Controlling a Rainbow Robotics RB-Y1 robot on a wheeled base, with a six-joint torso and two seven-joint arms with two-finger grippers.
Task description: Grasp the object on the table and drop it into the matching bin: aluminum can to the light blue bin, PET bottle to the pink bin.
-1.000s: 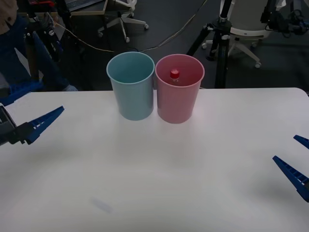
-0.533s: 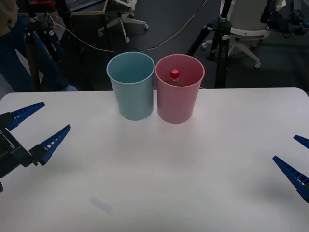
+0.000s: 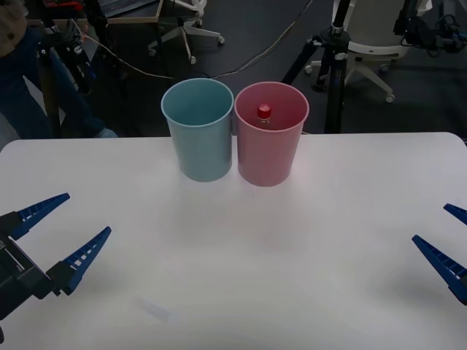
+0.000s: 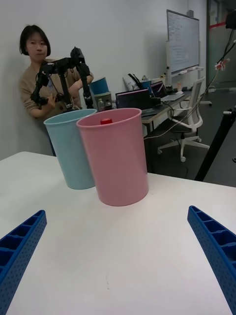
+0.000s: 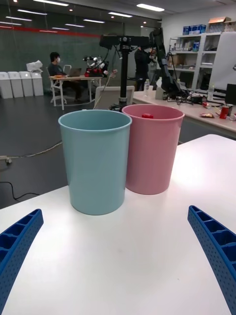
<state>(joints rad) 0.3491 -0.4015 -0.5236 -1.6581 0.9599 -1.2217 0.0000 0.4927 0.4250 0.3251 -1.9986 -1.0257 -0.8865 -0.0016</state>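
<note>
The PET bottle [image 3: 264, 112] stands inside the pink bin [image 3: 270, 149]; its red cap shows above the rim, and the cap [image 4: 106, 121] [image 5: 147, 116] also peeks over the rim in both wrist views. Beside it, touching, stands the light blue bin [image 3: 200, 142]. Both bins sit at the far middle of the white table [image 3: 292, 240]. My left gripper [image 3: 64, 232] hangs open over the near left of the table, nothing between its fingers. At the near right edge my right gripper [image 3: 446, 239] is open and empty too.
Tripods [image 3: 332, 51], office chairs and cables stand on the dark floor beyond the table's far edge. A person stands behind the bins in the right wrist view, away from them. The pink bin [image 4: 115, 157] [image 5: 150, 147] and light blue bin [image 4: 72, 147] [image 5: 97, 160] face both wrist cameras.
My left gripper has drawn back toward the near left of the table, away from the bins. The right gripper, the bins and the bottle have not moved.
</note>
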